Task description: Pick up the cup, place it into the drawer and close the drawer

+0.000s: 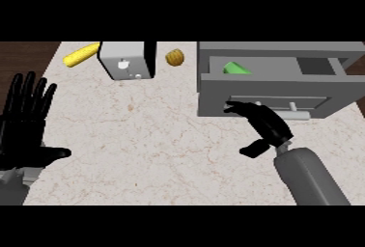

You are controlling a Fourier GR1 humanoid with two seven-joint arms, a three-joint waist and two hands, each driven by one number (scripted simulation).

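The cup (236, 69), a bright green shape, sits inside the open drawer (274, 72) of a grey cabinet at the far right of the counter (143, 135). Only its upper part shows above the drawer's edge, so whether it stands upright or lies tilted cannot be told.

The right hand (262, 126) comes in from the lower right on a grey forearm. Its fingers are stretched nearly straight, holding nothing, their tips touching or just short of the drawer front (278, 99), close to the pale handle (294, 114). The thumb sticks out low and to the left. The left hand (27, 123) rests open at the left edge of the view, fingers up, well away from everything.

With the cup apparently already inside, the remaining step looks to be pushing the drawer shut. The fingers meet the front left of its middle, so a push from there could skew the drawer and jam it on its runners. The fingertips might also slide off the front or catch on the handle. If the cup stands taller than the drawer opening, it could snag on the cabinet frame as the drawer goes in.

Across the back of the counter lie a yellow corn cob (81, 54), a white boxy appliance (128, 60) with a dark side, and a small brown nut-like object (175, 57). All sit well left of the drawer, and nothing blocks the right hand's path.
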